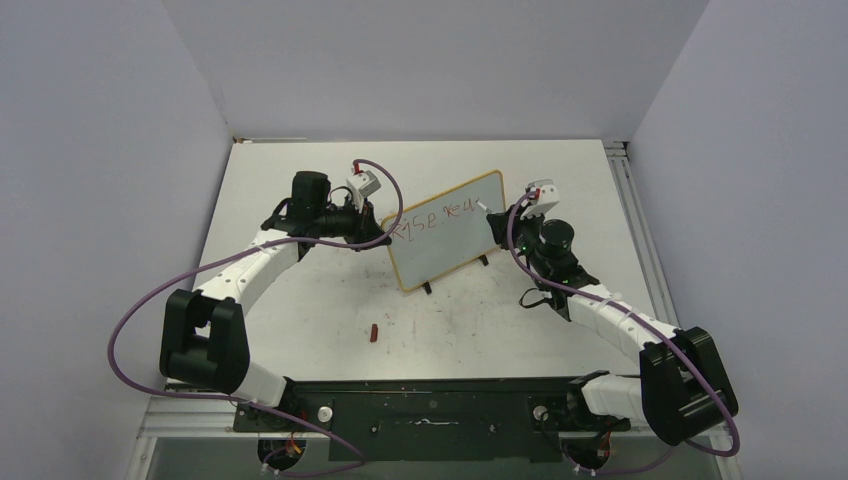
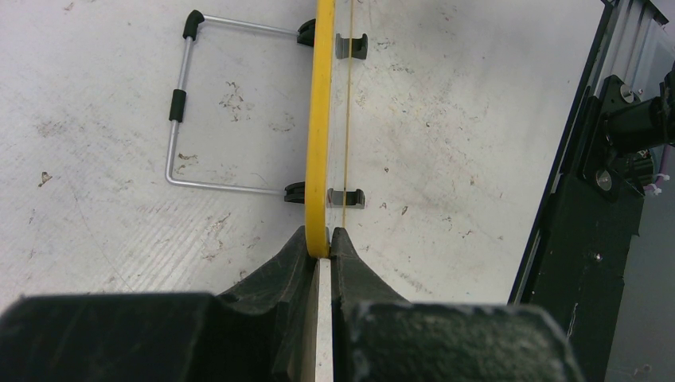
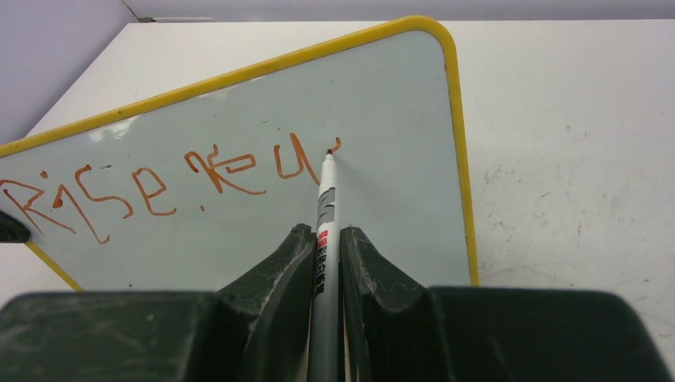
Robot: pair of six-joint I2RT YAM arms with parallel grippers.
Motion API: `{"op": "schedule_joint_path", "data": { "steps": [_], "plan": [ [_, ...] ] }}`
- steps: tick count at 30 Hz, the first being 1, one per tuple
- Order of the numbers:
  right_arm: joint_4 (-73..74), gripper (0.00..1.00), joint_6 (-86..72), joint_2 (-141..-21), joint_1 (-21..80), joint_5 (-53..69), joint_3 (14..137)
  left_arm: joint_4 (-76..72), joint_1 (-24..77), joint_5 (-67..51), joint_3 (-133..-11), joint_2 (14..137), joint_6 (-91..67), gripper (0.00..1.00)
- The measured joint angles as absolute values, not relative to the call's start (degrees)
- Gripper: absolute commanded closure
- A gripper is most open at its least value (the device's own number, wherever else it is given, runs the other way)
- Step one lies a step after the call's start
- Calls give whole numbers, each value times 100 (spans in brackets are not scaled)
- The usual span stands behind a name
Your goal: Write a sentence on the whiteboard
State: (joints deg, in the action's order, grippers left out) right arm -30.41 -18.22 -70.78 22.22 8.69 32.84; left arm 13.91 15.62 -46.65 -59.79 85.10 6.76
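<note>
The whiteboard [image 1: 447, 232] stands upright on the table [image 1: 300, 300], propped by its wire stand [image 2: 191, 103]. The left tool [image 2: 320, 245] is clenched on the whiteboard's left frame edge. At its right side, the right tool [image 3: 326, 243] grips a marker [image 3: 325, 195], its tip on the board face at the end of the one-line red-brown sentence [image 3: 151, 187].

The whiteboard [image 1: 450, 248] on the table [image 1: 455, 325]
</note>
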Motion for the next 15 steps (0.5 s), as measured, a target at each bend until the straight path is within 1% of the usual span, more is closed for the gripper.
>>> {"op": "schedule_joint_path", "data": {
  "steps": [15],
  "plan": [
    [-3030, 95, -1798, -7078, 2255, 823, 3277, 1391, 1562, -4663, -5979, 8510, 676, 100]
  ]
}}
